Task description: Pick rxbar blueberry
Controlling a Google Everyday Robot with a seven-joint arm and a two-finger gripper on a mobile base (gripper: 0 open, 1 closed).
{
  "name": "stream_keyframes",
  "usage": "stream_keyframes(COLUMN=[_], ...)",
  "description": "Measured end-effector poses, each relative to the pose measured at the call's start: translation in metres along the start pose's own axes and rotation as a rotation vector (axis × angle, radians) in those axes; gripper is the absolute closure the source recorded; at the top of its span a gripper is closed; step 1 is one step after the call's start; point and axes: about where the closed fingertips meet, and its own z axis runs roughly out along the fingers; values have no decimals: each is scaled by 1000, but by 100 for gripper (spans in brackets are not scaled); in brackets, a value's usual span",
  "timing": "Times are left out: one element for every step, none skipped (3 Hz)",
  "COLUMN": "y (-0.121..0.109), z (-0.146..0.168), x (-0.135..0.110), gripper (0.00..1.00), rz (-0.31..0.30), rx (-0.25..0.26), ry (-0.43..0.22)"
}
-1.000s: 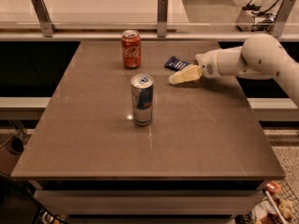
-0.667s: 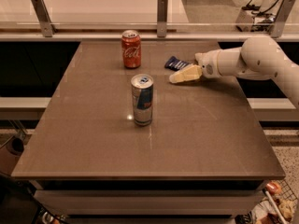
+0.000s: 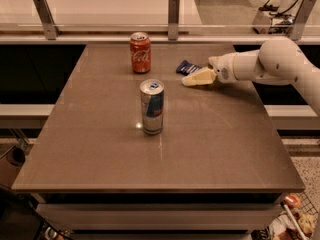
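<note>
Only the hand has shifted since a second ago: blue-silver can stands mid worktop; at its 2 o'clock the hand, open or closed impossible to tell, is just beside the rxbar blueberry; red cola can at 12.

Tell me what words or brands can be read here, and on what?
"Coca-Cola": white script on the red can.
On the blue-silver can: markings too blurred to read.
On the rxbar blueberry, just left of the gripper: pale lettering too small to read.
</note>
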Motion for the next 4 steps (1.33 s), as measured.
stream_keyframes(y=[0, 0, 1, 1], z=[-1, -4, -4, -4], x=[-3, -7, -9, -9], gripper=[64, 87, 100, 100], rz=[0, 0, 0, 0], rx=[0, 0, -1, -1], ry=[0, 0, 0, 0])
